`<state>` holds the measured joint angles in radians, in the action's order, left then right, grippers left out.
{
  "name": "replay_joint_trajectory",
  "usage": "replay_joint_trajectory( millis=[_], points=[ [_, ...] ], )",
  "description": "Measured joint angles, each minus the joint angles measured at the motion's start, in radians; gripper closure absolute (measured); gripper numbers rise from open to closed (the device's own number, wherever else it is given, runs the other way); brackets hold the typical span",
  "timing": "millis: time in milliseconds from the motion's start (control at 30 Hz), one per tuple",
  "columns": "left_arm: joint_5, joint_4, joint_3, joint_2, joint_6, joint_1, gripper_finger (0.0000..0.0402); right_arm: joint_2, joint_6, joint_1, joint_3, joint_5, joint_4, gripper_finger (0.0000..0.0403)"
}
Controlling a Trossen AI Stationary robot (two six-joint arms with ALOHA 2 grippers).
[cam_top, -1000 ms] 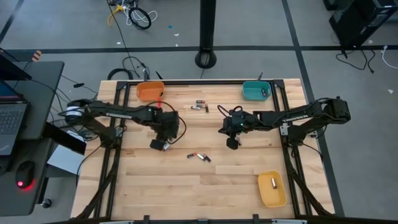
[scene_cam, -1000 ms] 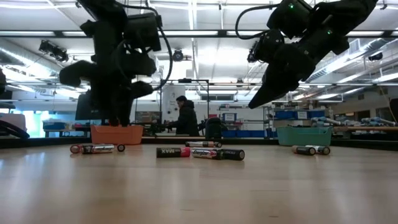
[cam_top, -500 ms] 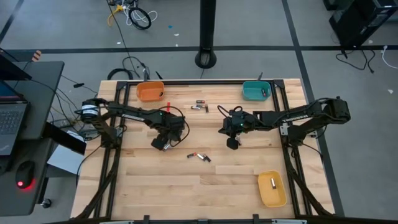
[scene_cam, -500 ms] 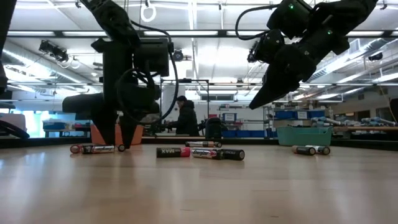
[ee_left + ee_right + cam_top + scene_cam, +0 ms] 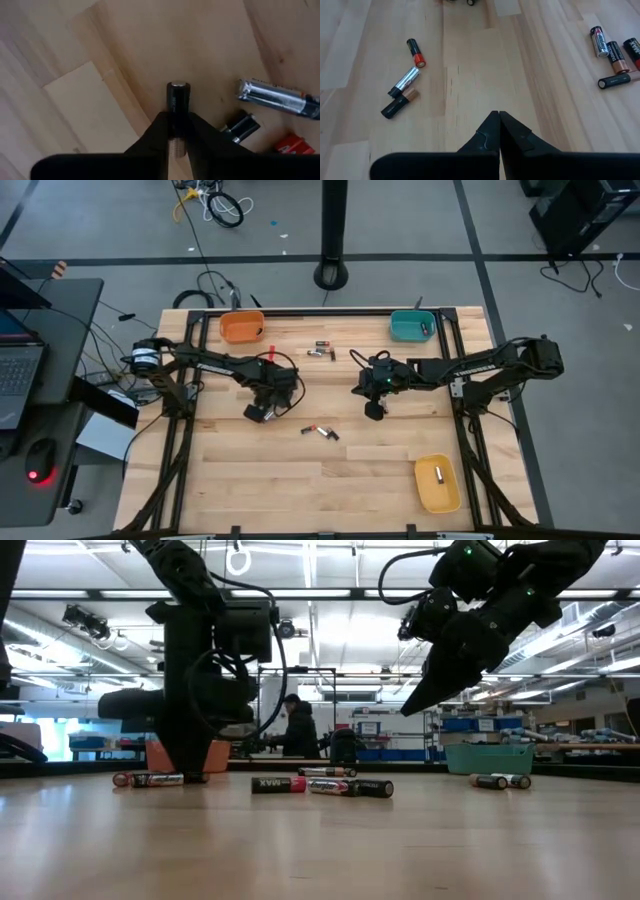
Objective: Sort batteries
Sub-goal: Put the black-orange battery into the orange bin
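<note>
A pale wooden table (image 5: pixel 250 480) carries three bins at its edges: orange (image 5: pixel 241 327), teal (image 5: pixel 411 326) and yellow (image 5: pixel 437 484). Loose batteries (image 5: pixel 320 431) lie scattered near its middle, more batteries (image 5: pixel 320 351) between the orange and teal bins.

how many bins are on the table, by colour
orange bin: 1
teal bin: 1
yellow bin: 1
total: 3
</note>
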<state>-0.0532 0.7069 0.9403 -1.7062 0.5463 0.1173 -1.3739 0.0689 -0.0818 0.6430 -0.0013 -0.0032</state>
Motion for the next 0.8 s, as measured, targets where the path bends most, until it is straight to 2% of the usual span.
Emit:
replay_joint_trajectory(
  millis=[133,400,800],
  points=[
    [0.004,0.036,0.05,-0.009,-0.079,0.002,0.0358,0.0,-0.002,0.0,0.0,0.0,0.0,0.0394],
    [0.023,0.123,0.168,0.009,-0.138,0.056,0.0358,0.0,-0.012,0.0,0.0,0.0,-0.023,0.0394],
    [0.016,0.138,0.175,0.255,-0.355,0.292,0.0358,0.0,-0.001,-0.018,0.0,-0.002,-0.061,0.0394]
  ],
)
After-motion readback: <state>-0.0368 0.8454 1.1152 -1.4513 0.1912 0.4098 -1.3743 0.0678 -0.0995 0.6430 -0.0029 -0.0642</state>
